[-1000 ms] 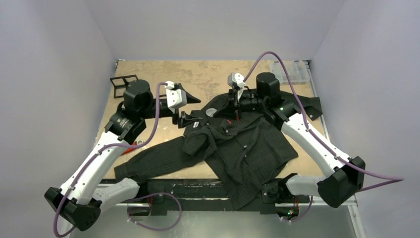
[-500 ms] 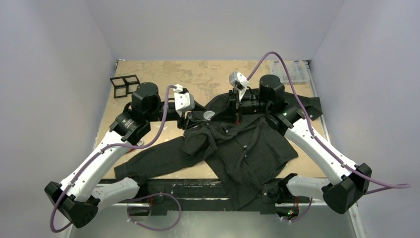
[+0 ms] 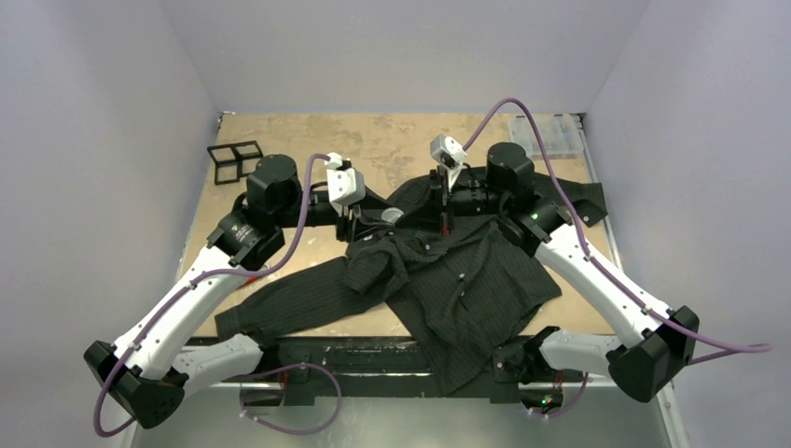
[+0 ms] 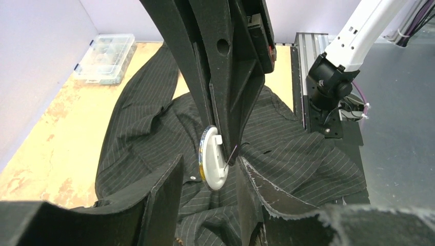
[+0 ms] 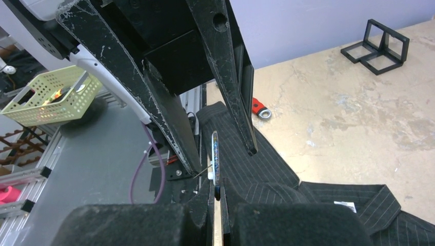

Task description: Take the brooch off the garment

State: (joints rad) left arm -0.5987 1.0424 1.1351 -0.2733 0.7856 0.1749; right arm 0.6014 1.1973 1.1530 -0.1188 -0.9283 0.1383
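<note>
Brooch (image 3: pixel 392 216) caught between the two pincers, up by the shirt's collar.

From above, the shirt (image 3: pixel 466 289) sprawls crumpled over the desk (image 3: pixel 373 140), one sleeve trailing off to the left. The left pincer (image 3: pixel 353 219) and right pincer (image 3: pixel 446 221) meet at its far end with the pale disc between them. Left wrist view: the brooch (image 4: pixel 211 160) shows its white back and thin pin, held at its edge by the right pincer reaching down from above. The left pincer's own fingers (image 4: pixel 164 195) stand spread on either side of it. Right wrist view: its pads are pressed together on the brooch (image 5: pixel 215 148), seen edge-on above the striped cloth. Whether the pin is in the fabric, I can't tell.
</note>
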